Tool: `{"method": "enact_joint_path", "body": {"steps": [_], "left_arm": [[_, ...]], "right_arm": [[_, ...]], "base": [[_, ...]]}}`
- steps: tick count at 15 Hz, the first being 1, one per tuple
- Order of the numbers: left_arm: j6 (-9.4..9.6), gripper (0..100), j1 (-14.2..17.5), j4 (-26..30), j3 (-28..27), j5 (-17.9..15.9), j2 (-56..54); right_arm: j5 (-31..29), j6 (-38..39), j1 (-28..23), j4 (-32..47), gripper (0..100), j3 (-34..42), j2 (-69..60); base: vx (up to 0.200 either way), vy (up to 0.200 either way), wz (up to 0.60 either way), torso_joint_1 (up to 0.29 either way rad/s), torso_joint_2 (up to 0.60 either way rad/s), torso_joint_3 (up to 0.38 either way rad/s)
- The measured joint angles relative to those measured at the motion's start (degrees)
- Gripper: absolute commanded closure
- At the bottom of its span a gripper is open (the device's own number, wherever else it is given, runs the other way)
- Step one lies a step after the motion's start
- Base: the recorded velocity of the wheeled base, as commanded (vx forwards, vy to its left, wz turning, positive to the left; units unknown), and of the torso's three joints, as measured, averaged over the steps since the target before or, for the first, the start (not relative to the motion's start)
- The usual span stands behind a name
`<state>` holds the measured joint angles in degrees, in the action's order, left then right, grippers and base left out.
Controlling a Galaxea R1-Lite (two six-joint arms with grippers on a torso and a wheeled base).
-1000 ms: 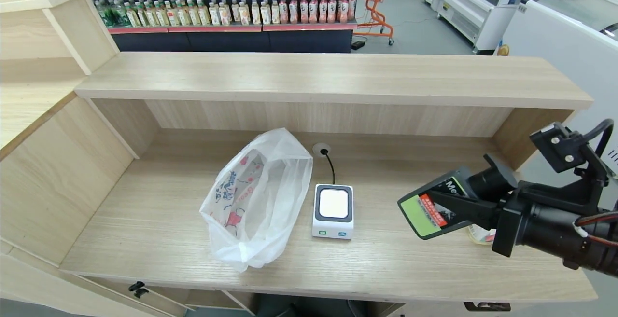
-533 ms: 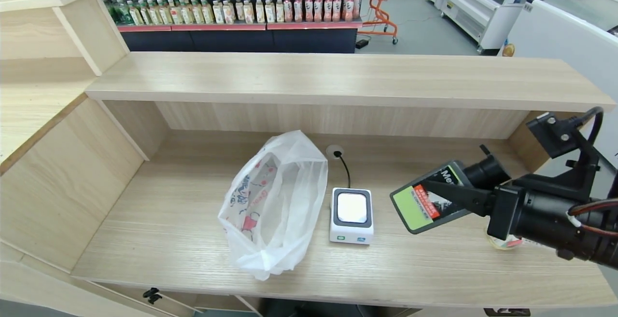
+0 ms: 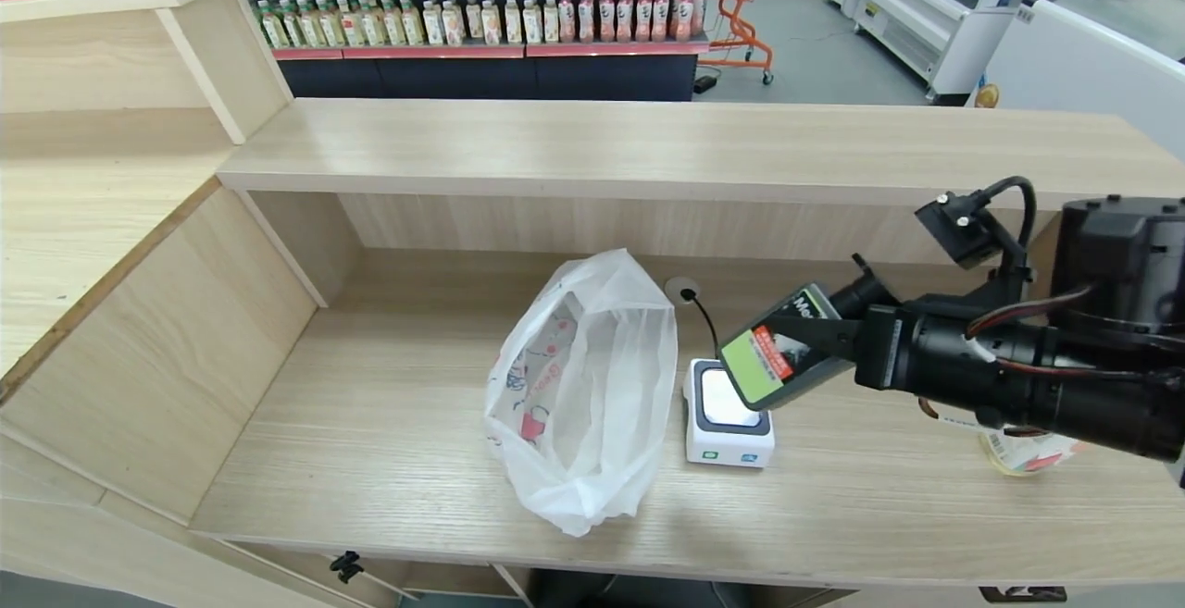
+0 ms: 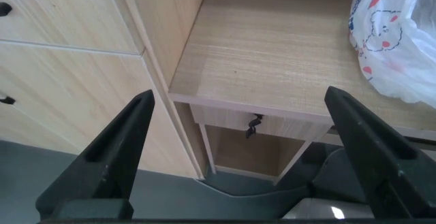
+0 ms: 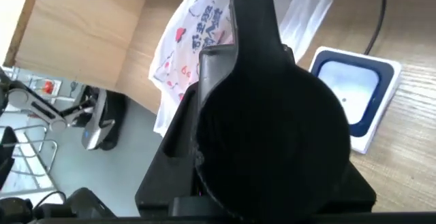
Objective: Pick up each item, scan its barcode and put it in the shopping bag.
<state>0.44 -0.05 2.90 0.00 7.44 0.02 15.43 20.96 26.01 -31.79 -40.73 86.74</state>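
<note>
Right gripper pinching a dark packet with a green-and-red label, above the boxy white scanner mid-worktop. We note bare wood along the front edge. Crinkled translucent shopping bag just beside the scanner, mouth open. Left gripper spread wide off the front left corner. Bottle near the right edge, mostly hidden by the arm.

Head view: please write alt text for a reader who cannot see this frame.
The right pincer holds a dark packet with a green and red label in the air beside a small white scanner on a wooden checkout counter. An open white plastic shopping bag lies just left of the scanner.
</note>
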Motion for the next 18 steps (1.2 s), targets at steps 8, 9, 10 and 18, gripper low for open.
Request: {"method": "enact_joint_path", "body": {"steps": [8, 9, 10, 18], "left_arm": [[0.0, 0, -0.05, -0.01, 0.0, 0.0, 0.0], [0.0, 0, -0.05, -0.01, 0.0, 0.0, 0.0], [0.0, 0, -0.06, -0.01, 0.0, 0.02, 0.0], [0.0, 0, -0.06, -0.01, 0.0, 0.0, 0.0]], "right_arm": [[-4.88, -5.8, 2.23, -0.66, 100, -7.64, 14.53], [-4.96, -6.75, 3.17, -1.29, 100, -9.05, 16.54], [-4.95, -8.27, 3.91, -2.61, 100, -10.25, 18.47], [-4.84, -22.19, 9.12, -11.82, 100, -15.66, 32.63]], "base": [[0.0, 0.0, 0.0, 0.0, 0.0, 0.0], [0.0, 0.0, 0.0, 0.0, 0.0, 0.0], [0.0, 0.0, 0.0, 0.0, 0.0, 0.0], [0.0, 0.0, 0.0, 0.0, 0.0, 0.0]]}}
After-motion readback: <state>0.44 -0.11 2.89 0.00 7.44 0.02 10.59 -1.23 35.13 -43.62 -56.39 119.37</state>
